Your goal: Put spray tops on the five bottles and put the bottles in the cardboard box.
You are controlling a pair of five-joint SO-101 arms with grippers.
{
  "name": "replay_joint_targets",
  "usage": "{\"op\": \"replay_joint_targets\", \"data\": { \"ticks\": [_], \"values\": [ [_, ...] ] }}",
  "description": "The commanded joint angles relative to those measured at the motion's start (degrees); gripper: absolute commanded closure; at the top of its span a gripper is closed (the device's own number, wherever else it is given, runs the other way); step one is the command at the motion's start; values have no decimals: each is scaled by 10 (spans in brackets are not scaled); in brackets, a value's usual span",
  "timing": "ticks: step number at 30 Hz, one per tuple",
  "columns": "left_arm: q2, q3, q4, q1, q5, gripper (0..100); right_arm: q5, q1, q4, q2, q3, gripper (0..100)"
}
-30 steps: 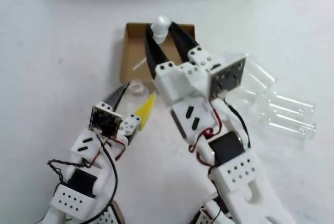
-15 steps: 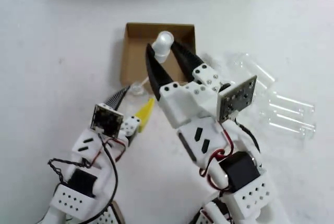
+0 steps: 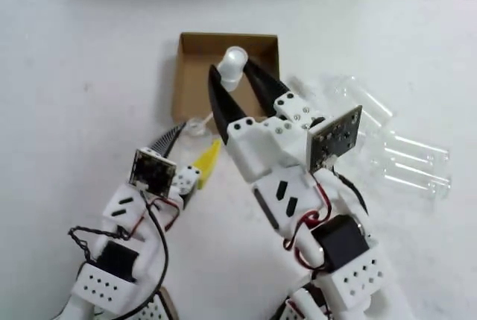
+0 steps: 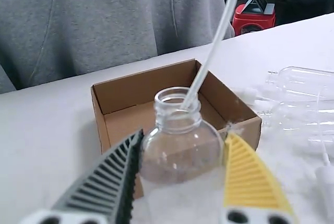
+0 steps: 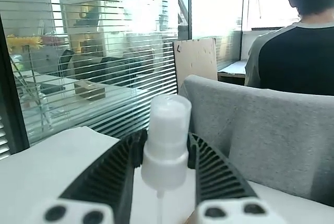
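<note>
Operator: Bottle (image 4: 180,145) first. Where is it?

Observer: Upright on the table (image 3: 89,59), just in front of the cardboard box (image 4: 99,104). The left gripper (image 4: 182,138) has its grey and yellow fingers closed on the bottle's belly.

Operator: And the spray top (image 5: 167,130)?

Observer: The right gripper (image 5: 166,136) has its fingers snug around the collar. The dip tube (image 4: 214,41) slants down, and its end sits inside the bottle's neck.

Operator: What moved?

Observer: A second ago the top hung over the box's far wall. The right arm has since drawn back toward the bottle, with barely any motion in the last half second. The left arm kept still.

Operator: Meaning?

Observer: Threading is under way, I judge. The top is well above the neck and tilted, so it must straighten and come down. No bottle is in the box yet, and the other bottles (image 3: 387,148) lie on their sides beyond the right arm.
</note>
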Motion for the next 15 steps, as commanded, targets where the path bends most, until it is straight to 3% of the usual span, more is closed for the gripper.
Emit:
{"op": "replay_joint_targets", "data": {
  "ticks": [1, 7, 15],
  "values": [
    [-13, -3, -2, 6, -4, 932, 5, -6, -35, 36, 1, 982],
    [-13, -3, -3, 6, -4, 932, 9, -5, -105, 83, 29, 982],
    [-13, -3, -3, 6, -4, 932, 5, -7, -110, 89, 46, 982]
  ]
}}
